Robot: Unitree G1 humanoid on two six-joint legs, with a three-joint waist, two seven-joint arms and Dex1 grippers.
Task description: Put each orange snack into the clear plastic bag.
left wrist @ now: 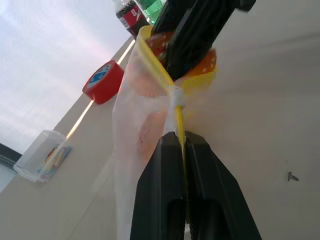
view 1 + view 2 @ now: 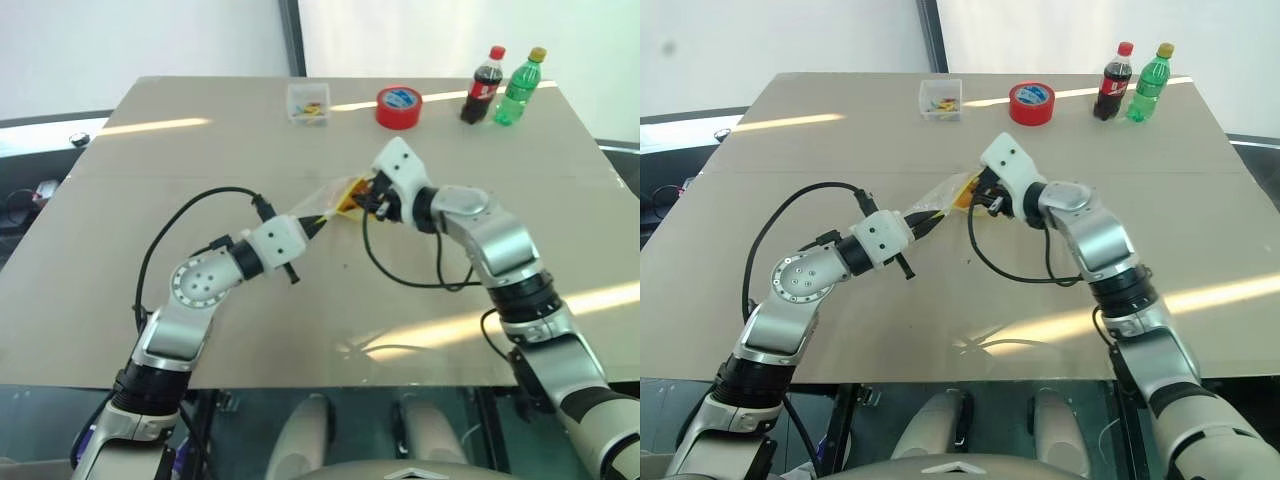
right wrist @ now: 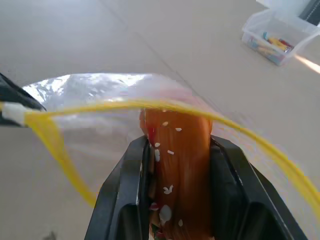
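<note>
1. The left pincer (image 2: 318, 226) has its fingers pressed together on the yellow seal strip of the clear plastic bag (image 2: 330, 197), holding the bag in the air above the middle of the tabletop (image 2: 150, 200).
2. The bag's mouth hangs open toward the 3 o'clock side, where the right pincer (image 2: 362, 198) meets it.
3. The right pincer is clamped on the speckled orange snack (image 3: 176, 170), its two black fingers on either side of the bun, jaws part-way apart around it.
4. In the right wrist view the snack's front end sits at the bag's opening, with the yellow strip arching over it and the clear film just beyond.
5. In the left wrist view a second orange shape shows through the film inside the bag; what it is cannot be told for sure.
6. At the far edge, toward 12 o'clock, stand a clear box of coloured bits (image 2: 308, 103), a red tape roll (image 2: 399, 106) just to its 3 o'clock side, then a cola bottle (image 2: 482, 85) and a green bottle (image 2: 520, 87) side by side.
</note>
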